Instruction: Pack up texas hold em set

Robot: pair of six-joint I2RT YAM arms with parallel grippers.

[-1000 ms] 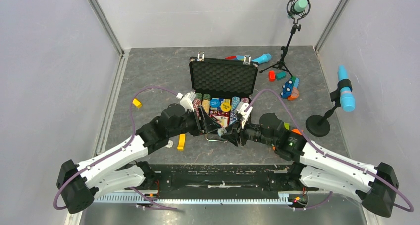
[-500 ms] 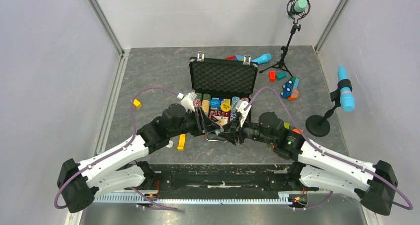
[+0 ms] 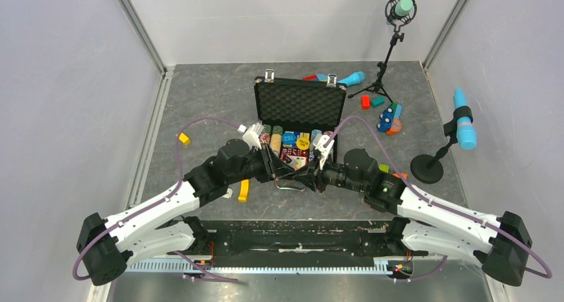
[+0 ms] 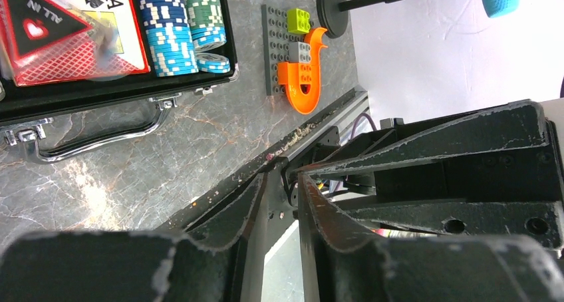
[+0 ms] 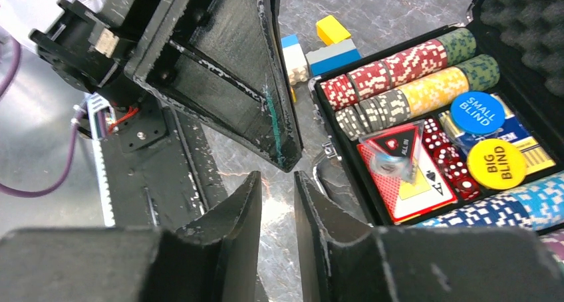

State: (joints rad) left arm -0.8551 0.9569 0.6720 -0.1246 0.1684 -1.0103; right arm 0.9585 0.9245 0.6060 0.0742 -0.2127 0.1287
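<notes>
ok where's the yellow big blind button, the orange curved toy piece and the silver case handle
yellow round big blind button [image 5: 497, 164]: right wrist view, centre of its printed face
orange curved toy piece [image 4: 304, 82]: left wrist view, its studded middle
silver metal case handle [image 4: 100, 140]: left wrist view, mid bar

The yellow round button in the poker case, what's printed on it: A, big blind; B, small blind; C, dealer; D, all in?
A: in the right wrist view the yellow button reads BIG BLIND, lying in the open case just below the blue button, which reads SMALL BLIND.
</notes>
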